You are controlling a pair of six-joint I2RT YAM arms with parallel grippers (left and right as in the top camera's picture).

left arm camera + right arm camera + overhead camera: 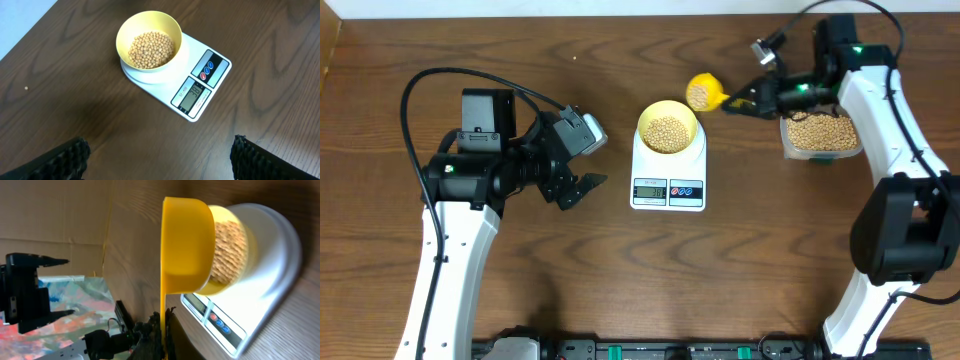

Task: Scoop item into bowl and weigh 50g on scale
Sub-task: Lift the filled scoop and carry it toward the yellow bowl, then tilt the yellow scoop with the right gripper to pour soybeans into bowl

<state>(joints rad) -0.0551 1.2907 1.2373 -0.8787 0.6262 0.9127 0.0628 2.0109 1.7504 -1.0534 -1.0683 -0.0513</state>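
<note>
Beans (667, 133): small, round, tan, piled in smooth pale-yellow round bowl (645, 117). Bowl seated on flat white scale (668, 203), display turned toward robot. More beans carried in glossy yellow scoop (701, 92), held up-right of bowl over wood-grain table (620, 280). Handle run rightward into right gripper (740, 103), jaws clamped tight on it. Left gripper (161, 145) spread wide, nothing held, left of scale. Clear tub (820, 152) of beans further right.
</note>
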